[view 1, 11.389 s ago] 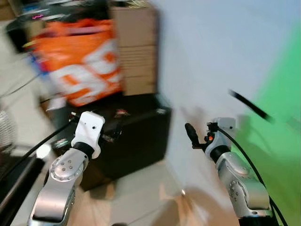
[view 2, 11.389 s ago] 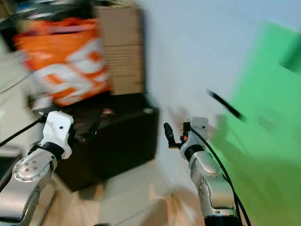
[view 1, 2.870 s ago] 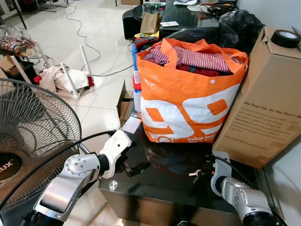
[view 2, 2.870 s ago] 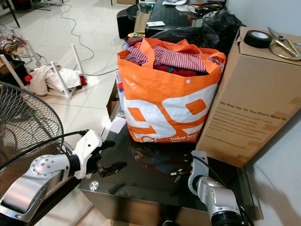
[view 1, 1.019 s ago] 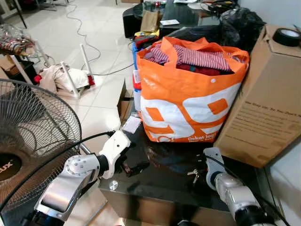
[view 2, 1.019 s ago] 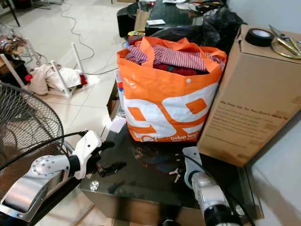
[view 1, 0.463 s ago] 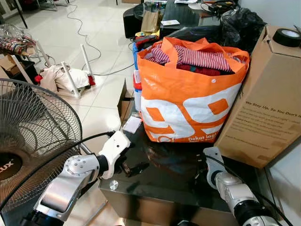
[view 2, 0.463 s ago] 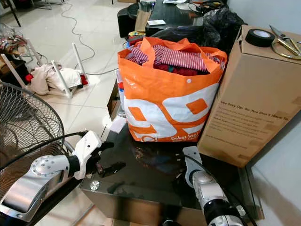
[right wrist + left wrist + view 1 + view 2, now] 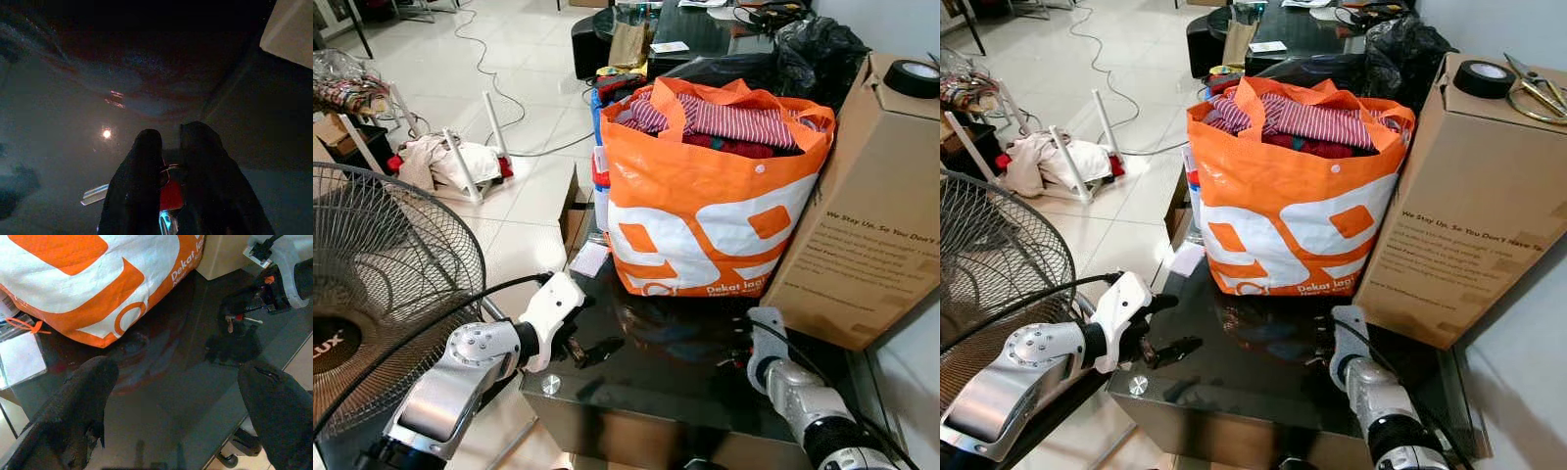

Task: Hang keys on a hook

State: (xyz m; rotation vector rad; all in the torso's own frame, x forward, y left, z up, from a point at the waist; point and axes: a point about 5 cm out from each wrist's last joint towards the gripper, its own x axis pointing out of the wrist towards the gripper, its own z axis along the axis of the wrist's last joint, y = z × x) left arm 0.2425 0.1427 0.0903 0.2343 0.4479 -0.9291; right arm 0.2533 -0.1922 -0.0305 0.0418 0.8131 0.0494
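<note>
My left gripper (image 9: 176,396): fingers spread wide, empty, over the black glass table (image 9: 646,377) near its front edge. Orange shopping bag (image 9: 710,196) behind. My right gripper (image 9: 168,169): pinched onto the keys (image 9: 171,193), low over the glass beside the cardboard box (image 9: 876,206).

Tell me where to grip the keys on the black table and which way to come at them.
Grip the keys at the red tag, from above. They are held just above the glossy black table, so only a downward pinch seems workable. The right hand already has its fingers closed on that red part, with a silver blade sticking out sideways.
</note>
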